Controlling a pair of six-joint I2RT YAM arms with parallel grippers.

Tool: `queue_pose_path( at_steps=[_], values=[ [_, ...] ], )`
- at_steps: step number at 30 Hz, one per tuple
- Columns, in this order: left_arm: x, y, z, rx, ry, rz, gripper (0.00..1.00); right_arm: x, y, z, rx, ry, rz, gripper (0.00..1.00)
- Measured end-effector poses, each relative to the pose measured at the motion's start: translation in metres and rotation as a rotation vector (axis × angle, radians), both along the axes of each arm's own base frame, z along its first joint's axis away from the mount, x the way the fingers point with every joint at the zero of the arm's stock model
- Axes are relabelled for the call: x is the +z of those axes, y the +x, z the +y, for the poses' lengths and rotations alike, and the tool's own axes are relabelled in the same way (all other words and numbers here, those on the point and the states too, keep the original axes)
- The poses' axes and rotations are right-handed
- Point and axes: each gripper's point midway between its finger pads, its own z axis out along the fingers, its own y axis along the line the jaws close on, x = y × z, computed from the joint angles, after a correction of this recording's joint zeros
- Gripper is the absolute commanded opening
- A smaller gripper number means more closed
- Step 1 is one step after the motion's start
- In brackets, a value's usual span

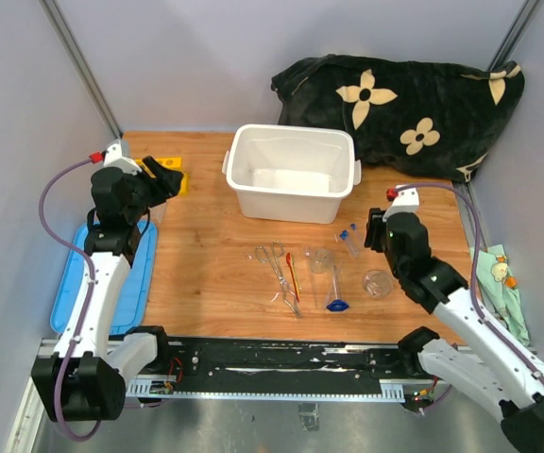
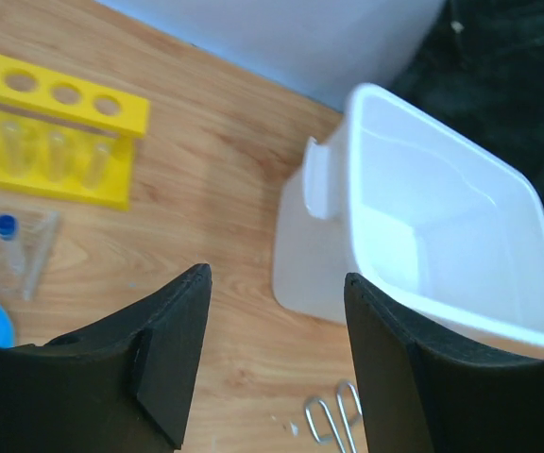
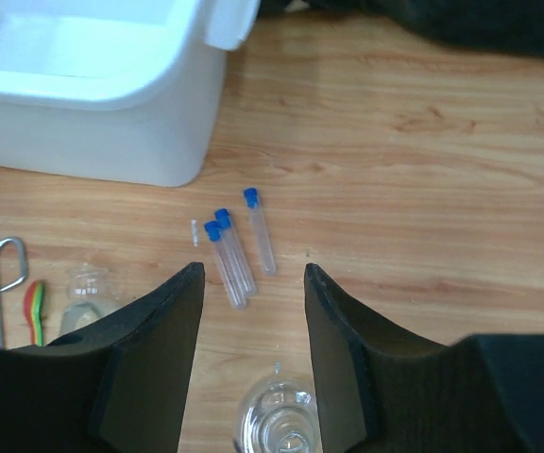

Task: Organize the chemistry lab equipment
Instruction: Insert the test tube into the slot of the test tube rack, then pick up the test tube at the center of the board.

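At the far left, a flat blue lid (image 1: 111, 274) lies half off the wooden table (image 1: 206, 274). The left arm rises over it, folded at the elbow. Its left hand (image 1: 163, 179) hangs above the far-left corner, aimed towards the bin, black fingers (image 2: 173, 349) partly open and holding nothing. Below it sits the yellow holed tube rack (image 2: 55, 104), a blocky plastic bar with round holes, and a blue-capped tube (image 2: 15, 243) lies on the table just near of it.

The white plastic bin (image 1: 291, 203), smooth and open-topped, stands at the far middle. Near of it, the metal tweezers (image 1: 280, 269) lie with their long axis running near to far, the looped end farthest. The thin red-orange tool (image 1: 292, 274) lies parallel just to their right. Next comes a small clear glass beaker (image 1: 320, 260), then the blue-based glass piece (image 1: 337, 302), its clear stem on the far side. Three blue-capped tubes (image 3: 234, 250) lie side by side, caps towards the bin. A round clear flask (image 1: 377, 281) sits near of them.

The right arm stretches in from the near right. Its right hand (image 3: 251, 274) hovers over those tubes, moderately parted and empty. A black flower-patterned blanket (image 1: 404, 104), soft and rumpled, fills the far right.
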Motion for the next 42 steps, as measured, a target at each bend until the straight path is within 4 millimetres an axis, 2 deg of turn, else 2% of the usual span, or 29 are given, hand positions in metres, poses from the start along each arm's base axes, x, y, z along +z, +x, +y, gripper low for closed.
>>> queue_pose_path(
  at_steps=[2, 5, 7, 12, 18, 22, 26, 34, 42],
  values=[
    [-0.002, -0.011, -0.019, -0.078, -0.019, 0.010, 0.62, -0.011, 0.010, -0.014, -0.048, 0.017, 0.072, 0.48],
    [-0.002, -0.024, -0.046, -0.189, -0.033, 0.026, 0.63, -0.036, 0.021, -0.021, -0.082, 0.022, 0.175, 0.46],
    [-0.005, -0.033, -0.062, -0.257, -0.034, 0.047, 0.62, -0.059, 0.024, -0.019, -0.075, 0.012, 0.258, 0.45],
    [-0.010, -0.050, -0.086, -0.379, -0.029, 0.103, 0.63, -0.096, 0.026, -0.011, -0.055, 0.002, 0.384, 0.40],
    [-0.009, -0.063, -0.094, -0.436, -0.040, 0.112, 0.62, -0.107, 0.037, -0.021, -0.101, 0.024, 0.405, 0.38],
    [-0.007, -0.069, -0.098, -0.469, -0.050, 0.112, 0.62, -0.124, 0.043, -0.029, -0.127, 0.026, 0.449, 0.39],
    [-0.008, -0.071, -0.101, -0.488, -0.056, 0.117, 0.62, -0.136, 0.051, -0.021, -0.095, 0.031, 0.497, 0.40],
    [-0.016, -0.069, -0.104, -0.507, -0.060, 0.147, 0.62, -0.140, 0.074, -0.006, -0.041, 0.026, 0.522, 0.39],
    [-0.019, -0.070, -0.104, -0.512, -0.059, 0.158, 0.62, -0.153, 0.075, -0.007, -0.035, 0.000, 0.559, 0.37]
  ],
)
